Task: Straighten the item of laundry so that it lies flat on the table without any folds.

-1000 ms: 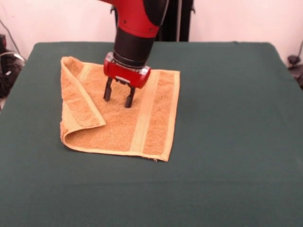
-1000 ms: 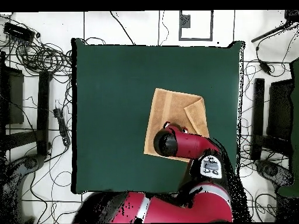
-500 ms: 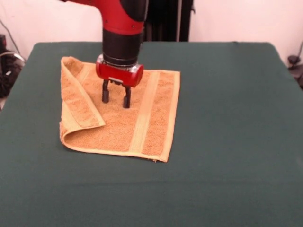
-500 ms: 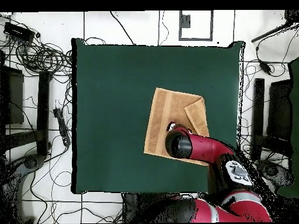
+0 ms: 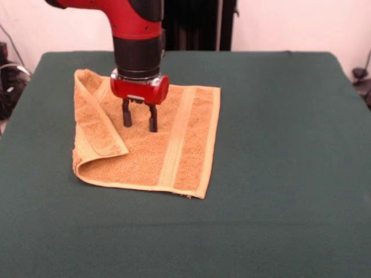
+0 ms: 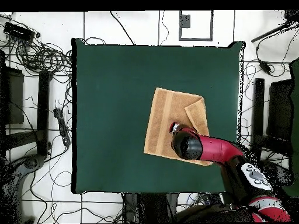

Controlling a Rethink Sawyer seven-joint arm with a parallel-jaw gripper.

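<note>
Meanwhile gripper (image 5: pixel 139 119) shifted toward folded flap | towel (image 5: pixel 174 156) unchanged

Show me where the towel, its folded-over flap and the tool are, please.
towel (image 5: pixel 185 147), front view, on the pale woven band.
folded-over flap (image 5: pixel 95 124), front view, on the middle of the flap.
tool (image 5: pixel 138 123), front view, midway between the two open fingertips.

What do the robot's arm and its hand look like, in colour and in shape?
The arm is glossy red and rounded. Its last section is a thick black cylinder. Below that sits a short red block with rounded ends, with a small silver part on its underside. The hand has two short, narrow black fingers. No cables are visible on the arm.
</note>
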